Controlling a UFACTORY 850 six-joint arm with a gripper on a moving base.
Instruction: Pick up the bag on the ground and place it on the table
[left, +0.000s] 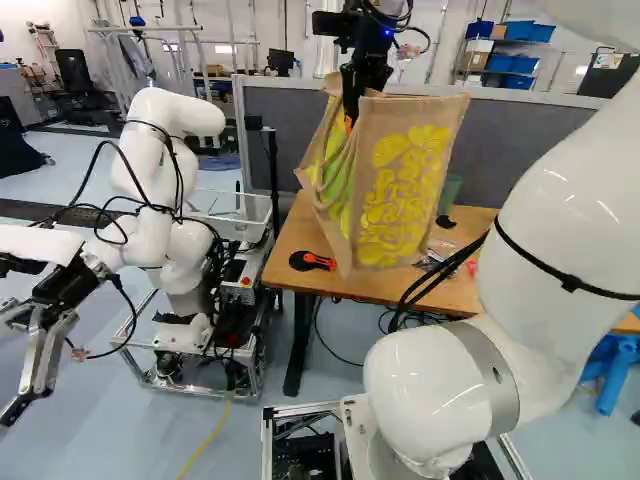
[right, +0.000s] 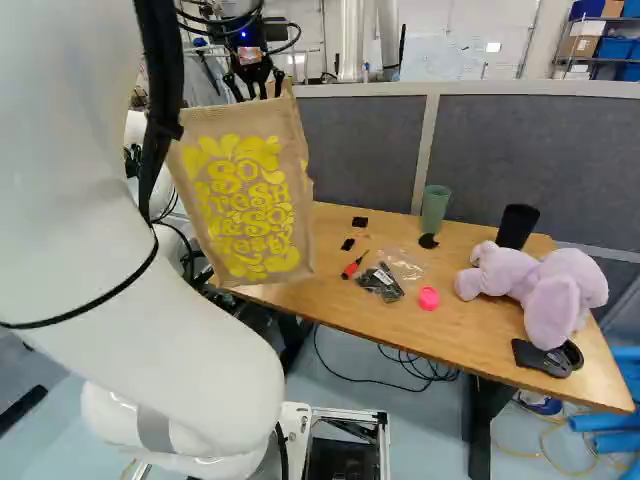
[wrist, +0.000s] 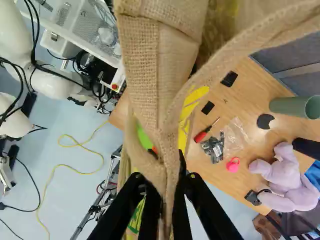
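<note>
The bag (right: 242, 205) is hanging below the jaws, which are clamping its upper cloth from two sides. It is hanging by the left edge of the worktop (right: 335, 300), while a purple plush toy (right: 568, 280) is lying near the right edge.

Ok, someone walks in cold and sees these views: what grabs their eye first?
The big tan burlap bag with yellow lettering, hanging from the black gripper at one end of the wooden table. Next, the lilac plush toy lying near the table's other end. Then another robot, white-armed, at the left of the left base view.
</note>
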